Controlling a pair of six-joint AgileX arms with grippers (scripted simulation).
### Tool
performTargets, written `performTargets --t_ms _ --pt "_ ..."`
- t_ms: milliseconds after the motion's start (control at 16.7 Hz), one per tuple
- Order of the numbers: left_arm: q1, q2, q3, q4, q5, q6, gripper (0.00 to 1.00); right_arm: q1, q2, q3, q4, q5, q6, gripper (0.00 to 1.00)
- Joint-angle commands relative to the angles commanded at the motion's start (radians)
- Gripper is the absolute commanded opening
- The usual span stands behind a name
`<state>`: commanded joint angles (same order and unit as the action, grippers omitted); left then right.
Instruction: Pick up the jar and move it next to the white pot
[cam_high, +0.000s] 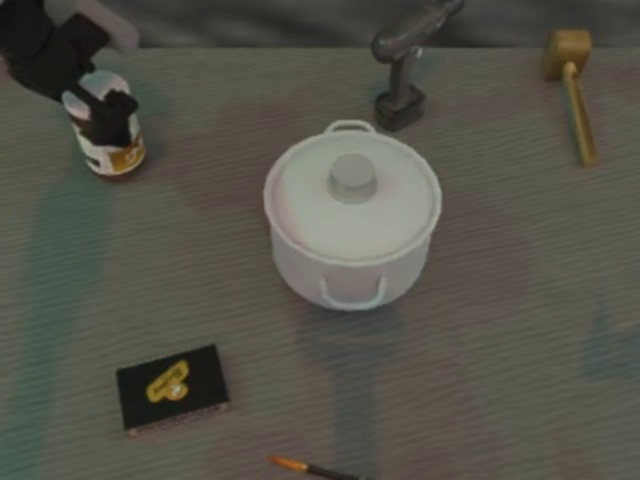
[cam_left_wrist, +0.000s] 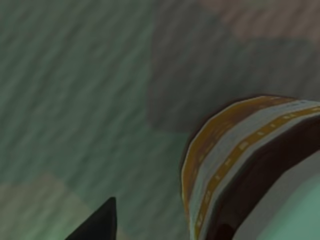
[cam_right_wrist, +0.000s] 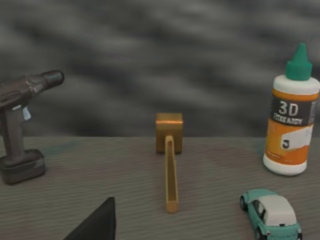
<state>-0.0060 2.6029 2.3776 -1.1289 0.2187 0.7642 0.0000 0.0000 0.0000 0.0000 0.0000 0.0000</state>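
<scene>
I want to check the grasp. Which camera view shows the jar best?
The top view: it shows the whole jar at the table's far left, the left gripper around its lid. The left wrist view shows only part of it, very close. The right wrist view does not show it.

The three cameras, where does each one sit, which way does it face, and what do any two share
Top view: above the table, looking down; shows the left gripper at the jar at far left, and the white pot mid-table.
Left wrist view: on the left arm, close over the jar; one dark fingertip shows.
Right wrist view: on the right arm, facing the drill, mallet, glue bottle and toy car; one fingertip shows.
Shared: jar in top and left wrist; drill and mallet in top and right wrist.
</scene>
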Motion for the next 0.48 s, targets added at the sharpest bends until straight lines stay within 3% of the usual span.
performTargets --t_ms 480 --pt "0.0 0.0 0.0 0.0 0.0 0.0 0.32 0.0 0.0 0.0 0.0 0.0 0.0 1.0"
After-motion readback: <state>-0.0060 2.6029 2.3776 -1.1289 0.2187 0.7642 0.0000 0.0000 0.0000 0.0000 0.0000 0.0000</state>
